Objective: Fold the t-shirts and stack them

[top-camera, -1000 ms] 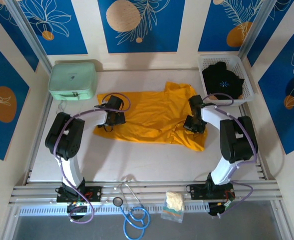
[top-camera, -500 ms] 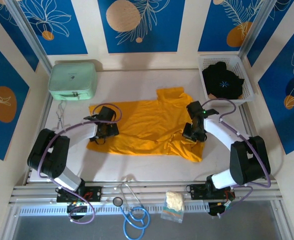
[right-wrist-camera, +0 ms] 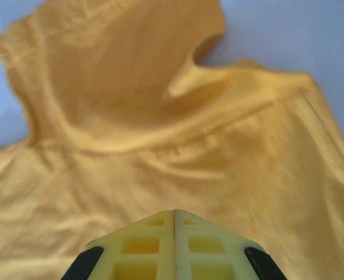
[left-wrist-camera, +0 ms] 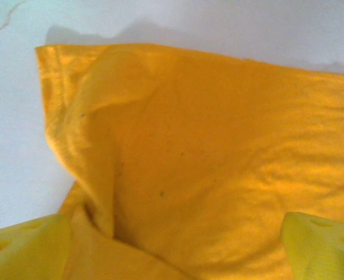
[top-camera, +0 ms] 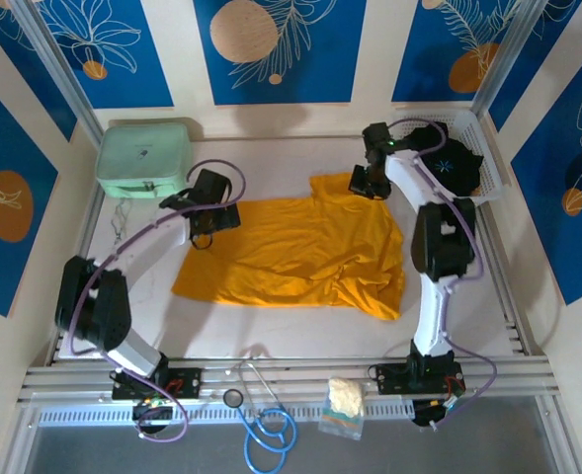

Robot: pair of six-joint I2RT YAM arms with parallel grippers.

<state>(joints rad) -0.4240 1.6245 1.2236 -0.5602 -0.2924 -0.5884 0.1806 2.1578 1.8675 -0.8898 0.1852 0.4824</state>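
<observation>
A plain orange-yellow cloth t-shirt (top-camera: 291, 252) lay spread but rumpled across the middle of the white table (top-camera: 271, 321), the left gripper (left-wrist-camera: 172, 227) spread wide over its far-left corner, the right gripper (right-wrist-camera: 173, 217) pressed together above its far sleeve, and a black t-shirt (top-camera: 449, 158) bunched in the far-right white basket (top-camera: 492, 163).

A: Shirts?
B: Orange-yellow t-shirt (top-camera: 291, 252) spread flat in the middle of the table (top-camera: 271, 321), rumpled at its near-right corner. Black t-shirt (top-camera: 463, 168) in the white basket (top-camera: 495, 176), far right corner.
A: Arms?
B: Left gripper (top-camera: 202, 232) at the shirt's far-left corner, right gripper (top-camera: 356, 187) at its far sleeve. Mint case (top-camera: 144, 158) far left.
</observation>
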